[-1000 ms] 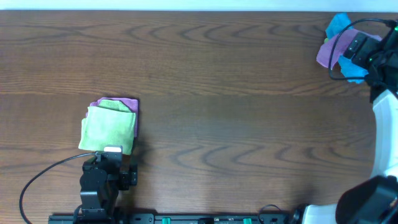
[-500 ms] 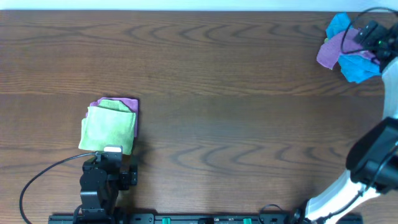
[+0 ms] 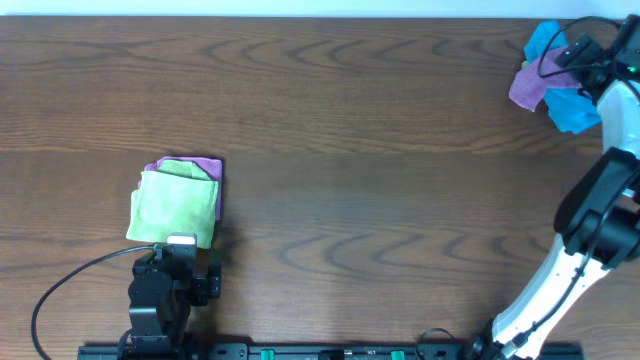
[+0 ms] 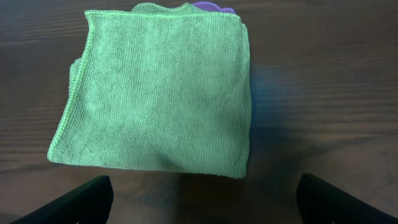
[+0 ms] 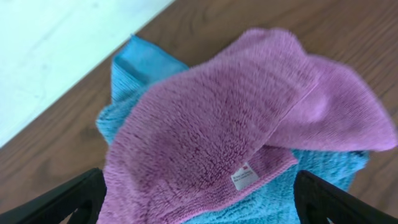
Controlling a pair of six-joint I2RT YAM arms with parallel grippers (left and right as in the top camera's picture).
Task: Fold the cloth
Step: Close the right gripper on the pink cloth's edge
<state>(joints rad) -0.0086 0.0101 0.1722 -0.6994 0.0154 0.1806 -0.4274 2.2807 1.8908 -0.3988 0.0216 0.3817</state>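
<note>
A crumpled purple cloth lies on a blue cloth at the table's far right corner. In the right wrist view the purple cloth with a white label fills the frame over the blue cloth. My right gripper hovers over this pile, open and empty. A folded green cloth lies on a folded purple cloth at the front left. My left gripper rests just in front of it, open and empty. The green cloth fills the left wrist view.
The wooden table has its far edge just behind the right pile, with a white surface beyond it. A black cable loops at the front left beside the left arm.
The right arm has come down over the purple and blue pile at the far right. The left arm and the folded stack have not moved.
</note>
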